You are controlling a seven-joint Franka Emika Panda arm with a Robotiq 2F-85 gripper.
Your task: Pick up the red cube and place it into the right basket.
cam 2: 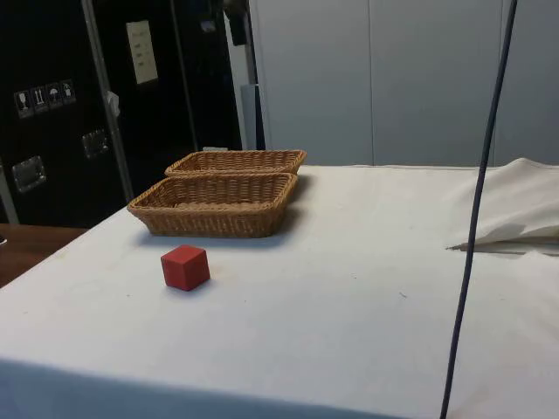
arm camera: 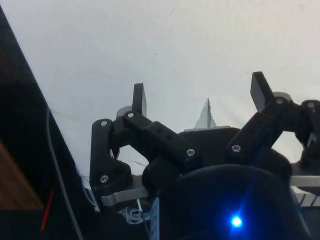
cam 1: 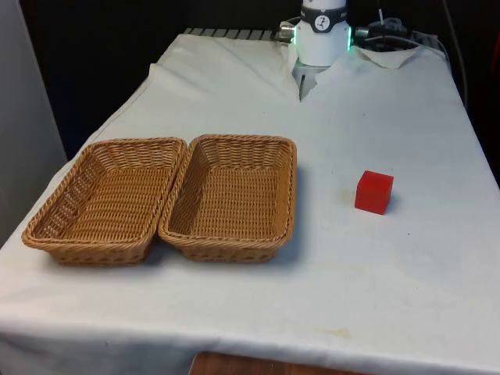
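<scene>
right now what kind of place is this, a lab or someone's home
Probably a robot lab or test bench: a white-clothed table set with two wicker baskets and a red cube, an open gripper, dark equipment cabinets behind.

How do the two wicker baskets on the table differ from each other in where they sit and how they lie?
The left basket sits at the front view's left near the table edge; the right basket lies between it and the red cube. In the side view, the right basket is nearer the camera and the left basket lies behind it. Their long rims touch. Both are empty, rectangular and of the same tan weave.
</scene>
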